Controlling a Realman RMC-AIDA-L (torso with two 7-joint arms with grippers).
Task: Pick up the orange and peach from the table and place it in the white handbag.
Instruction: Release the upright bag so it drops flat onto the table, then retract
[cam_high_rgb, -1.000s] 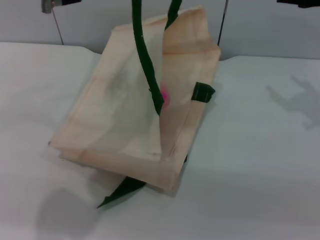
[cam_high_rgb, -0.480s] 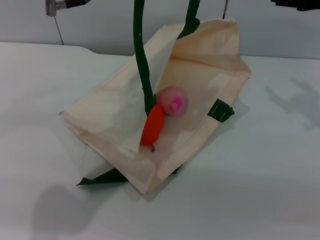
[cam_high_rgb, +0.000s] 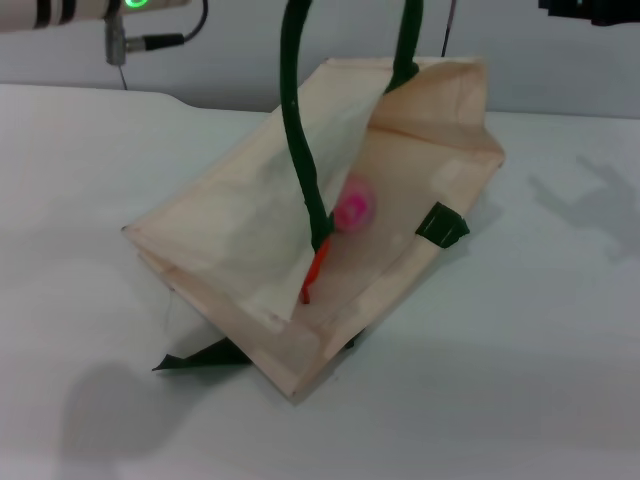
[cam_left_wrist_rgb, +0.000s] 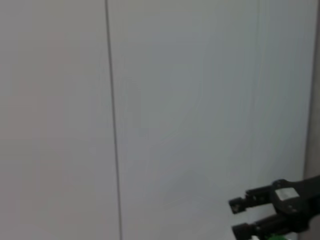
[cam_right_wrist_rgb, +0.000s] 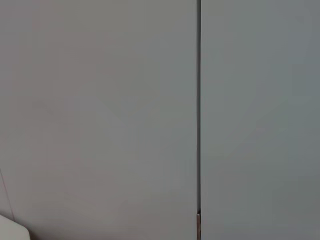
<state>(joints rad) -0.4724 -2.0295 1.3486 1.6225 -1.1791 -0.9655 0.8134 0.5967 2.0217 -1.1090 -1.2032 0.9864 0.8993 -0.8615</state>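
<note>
Left gripper hardware (cam_high_rgb: 90, 12) is showing only as a cylinder with a green light at the upper left of the head view; its fingers are out of frame, so whether they are open or closed cannot be told, nor what they are gripping. The white handbag (cam_high_rgb: 230, 240) is resting tilted at centre frame, its lower corner touching the table (cam_high_rgb: 540, 380), its dark green handles (cam_high_rgb: 300, 150) running up and out of the top edge. Inside the open mouth, the orange (cam_high_rgb: 316, 265) is showing as a thin red sliver just behind one handle, and the peach (cam_high_rgb: 353, 208) is lying beside it, slightly higher. Both fruits are sitting well below and to the right of the left arm. The bag fabric is looking soft and prone to folding, so the rope-like handles are judged the sound hold. The fruits are appearing light, smooth and likely to roll. Right gripper (cam_left_wrist_rgb: 260, 215) is holding apart at the upper right, black fingers appearing spread and empty in the left wrist view.
</note>
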